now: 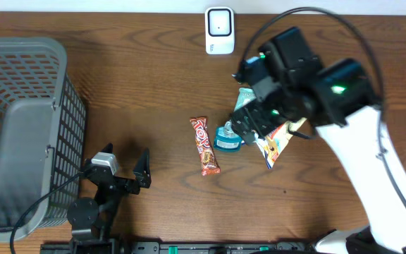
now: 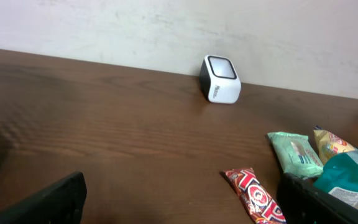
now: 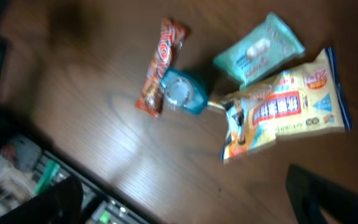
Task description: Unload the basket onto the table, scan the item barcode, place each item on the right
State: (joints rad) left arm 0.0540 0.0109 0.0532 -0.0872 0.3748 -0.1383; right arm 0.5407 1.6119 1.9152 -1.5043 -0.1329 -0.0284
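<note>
The white barcode scanner (image 1: 219, 29) (image 2: 220, 79) stands at the table's far edge. Mid-table lie a red candy bar (image 1: 204, 146) (image 3: 160, 65), a teal round pack (image 1: 227, 137) (image 3: 182, 92), a mint wipes pack (image 3: 260, 48) (image 2: 296, 152) and a yellow snack bag (image 1: 277, 144) (image 3: 284, 112). My right gripper (image 1: 256, 116) (image 3: 191, 205) hangs open above these items, holding nothing and partly hiding the wipes pack from overhead. My left gripper (image 1: 122, 166) (image 2: 182, 211) sits open near the front edge, left of the candy bar (image 2: 257, 196), also holding nothing.
A grey mesh basket (image 1: 20, 134) fills the left side of the table, close to the left arm. The right arm's white link (image 1: 372, 162) crosses the right side. Bare wood lies between the scanner and the items.
</note>
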